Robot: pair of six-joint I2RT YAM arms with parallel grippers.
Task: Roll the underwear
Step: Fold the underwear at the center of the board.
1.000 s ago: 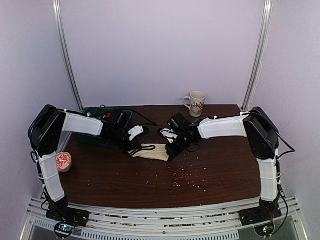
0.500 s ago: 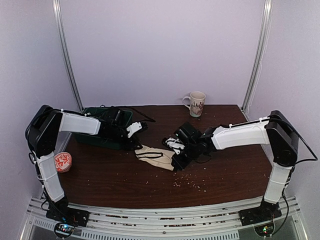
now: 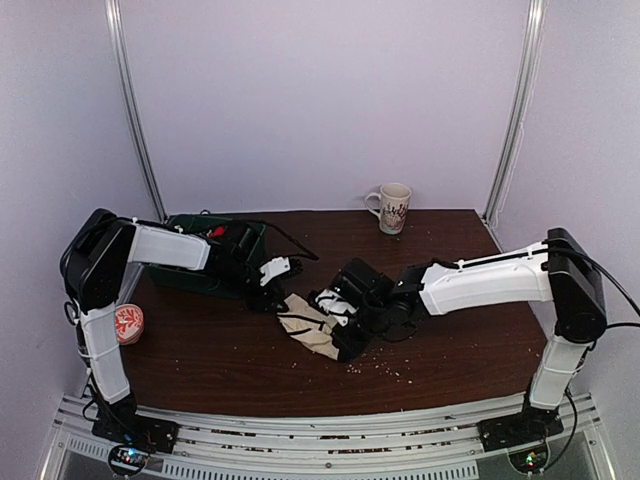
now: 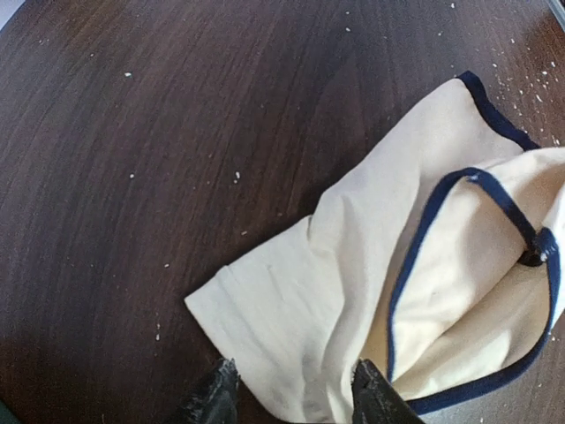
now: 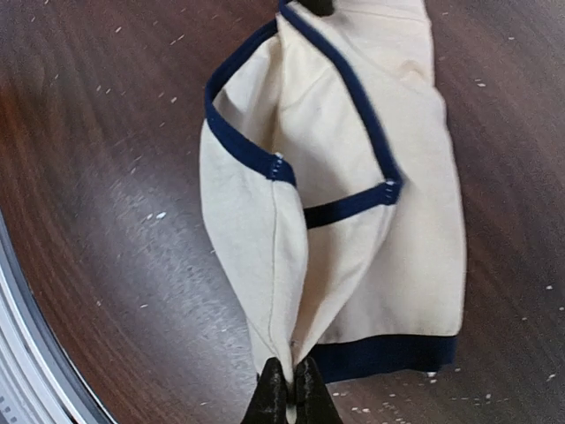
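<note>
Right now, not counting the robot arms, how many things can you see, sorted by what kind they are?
cream cloth underwear with navy trim: 1
white patterned ceramic mug: 1
dark green box: 1
round red-and-white disc: 1
Total: 4

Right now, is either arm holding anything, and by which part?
The right gripper is shut on the underwear, pinching a cream fold beside its navy hem. The left gripper stands open over the cloth, gripping nothing.
</note>
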